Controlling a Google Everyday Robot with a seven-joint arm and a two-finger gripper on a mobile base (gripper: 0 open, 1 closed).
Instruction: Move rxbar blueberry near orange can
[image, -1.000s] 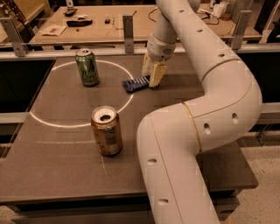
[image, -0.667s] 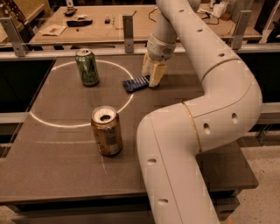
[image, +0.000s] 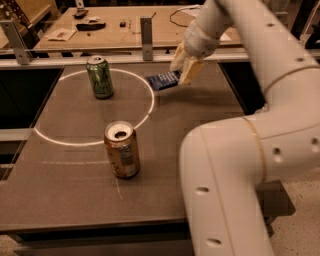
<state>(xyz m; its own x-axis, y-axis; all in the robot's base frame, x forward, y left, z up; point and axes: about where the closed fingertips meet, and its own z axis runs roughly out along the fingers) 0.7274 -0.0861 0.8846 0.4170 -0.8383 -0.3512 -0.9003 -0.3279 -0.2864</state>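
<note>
Camera view, the only 1:

- Landmark: orange can, upright, top open, on the dark table, just outside the near arc of the white ring.
- Gripper is far behind the orange can and to its right, out past the ring's far right edge. Its 2 pale fingers pinch the right end of the rxbar blueberry.
- The bar juts left from the claw, roughly level. A shadow on the tabletop below suggests it is lifted clear, though I can't be sure of that.
- Green can stands behind the orange can and slightly left, inside the ring, well apart from the bar.
- Bar and orange can are well apart. My read: pick done, carry toward the can not yet done.

Risks for you from here:

- Grip is on 1 end only. A quick swing could make the slick wrapper pivot or slip out.
- Coming in low, the free end of the bar or the fingers could clip the orange can and tip it. It is open, contents unknown.
- Drifting left on the way puts you near the green can instead.
- Letting go from height could make the flat bar skid away from the can.
</note>
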